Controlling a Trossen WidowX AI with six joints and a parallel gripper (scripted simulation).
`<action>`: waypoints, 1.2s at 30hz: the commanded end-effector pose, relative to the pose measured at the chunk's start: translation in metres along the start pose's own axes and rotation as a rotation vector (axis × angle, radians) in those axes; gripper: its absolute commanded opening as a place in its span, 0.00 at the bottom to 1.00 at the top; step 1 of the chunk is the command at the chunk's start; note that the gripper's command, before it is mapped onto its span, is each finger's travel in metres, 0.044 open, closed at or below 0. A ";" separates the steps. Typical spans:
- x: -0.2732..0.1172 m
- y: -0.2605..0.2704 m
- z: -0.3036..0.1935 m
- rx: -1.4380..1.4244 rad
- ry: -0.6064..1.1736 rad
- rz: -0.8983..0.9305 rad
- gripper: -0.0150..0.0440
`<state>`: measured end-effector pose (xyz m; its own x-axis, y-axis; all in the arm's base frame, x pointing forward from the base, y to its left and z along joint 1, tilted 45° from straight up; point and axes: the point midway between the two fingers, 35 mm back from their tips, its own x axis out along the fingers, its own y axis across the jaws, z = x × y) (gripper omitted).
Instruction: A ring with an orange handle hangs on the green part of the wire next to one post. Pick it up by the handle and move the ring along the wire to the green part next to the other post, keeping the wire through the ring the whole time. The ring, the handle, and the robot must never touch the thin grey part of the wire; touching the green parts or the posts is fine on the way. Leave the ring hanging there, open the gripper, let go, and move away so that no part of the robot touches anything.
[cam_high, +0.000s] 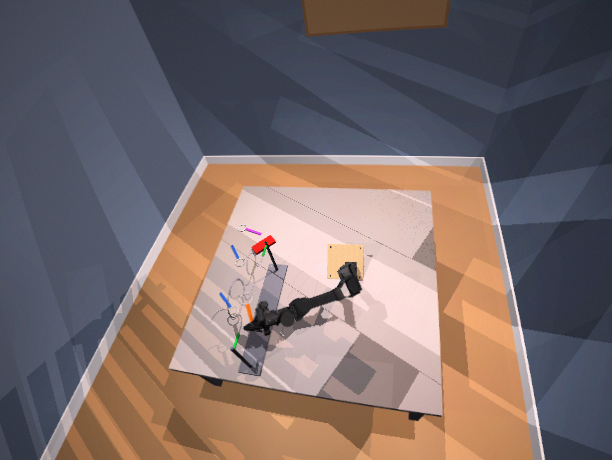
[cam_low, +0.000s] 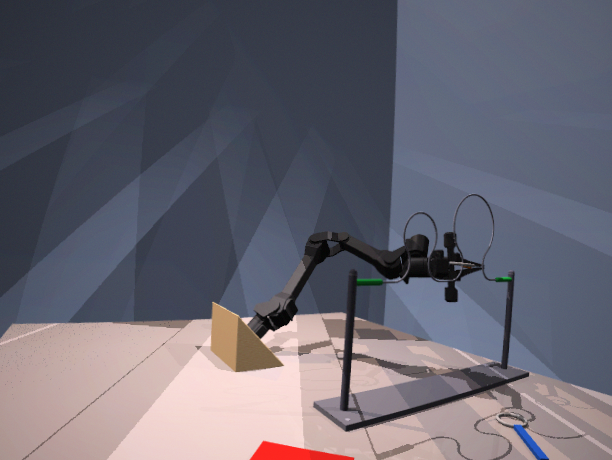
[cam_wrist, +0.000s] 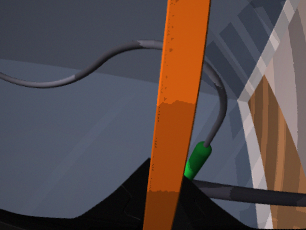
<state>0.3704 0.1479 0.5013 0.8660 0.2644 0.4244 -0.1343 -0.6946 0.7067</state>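
My gripper (cam_high: 248, 327) (cam_low: 481, 267) (cam_wrist: 157, 166) is shut on the orange handle (cam_high: 249, 312) (cam_low: 468, 267) (cam_wrist: 181, 80). The pale ring (cam_high: 245, 299) shows nearly edge-on in the exterior view, at the wire between the two loops; whether it touches the wire is too small to tell. The ring is out of the wrist view. The grey wire (cam_low: 493, 232) (cam_wrist: 223, 105) has a tall loop beside the fingertips. One green part (cam_high: 236, 341) (cam_low: 503, 279) (cam_wrist: 199, 159) meets the near post (cam_high: 245, 360) (cam_low: 508, 320). The other green part (cam_high: 264, 251) (cam_low: 370, 282) meets the far post (cam_high: 272, 257) (cam_low: 348, 345).
The posts stand on a dark base plate (cam_high: 272, 287) (cam_low: 415, 393). A red block (cam_high: 264, 244) (cam_low: 300, 452), two blue-handled rings (cam_high: 235, 252) (cam_high: 225, 300) and a magenta-handled ring (cam_high: 253, 231) lie around it. A tan wedge (cam_high: 340, 257) (cam_low: 224, 335) stands by the arm's base.
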 end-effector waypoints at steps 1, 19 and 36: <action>-0.003 -0.020 0.002 -0.099 0.014 -0.063 0.00; -0.023 -0.083 0.022 -0.484 0.066 -0.289 0.00; -0.052 -0.127 0.061 -0.844 0.113 -0.500 0.00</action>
<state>0.3734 0.1860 0.3680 0.8718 0.4890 0.0291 -0.1024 0.1238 0.9870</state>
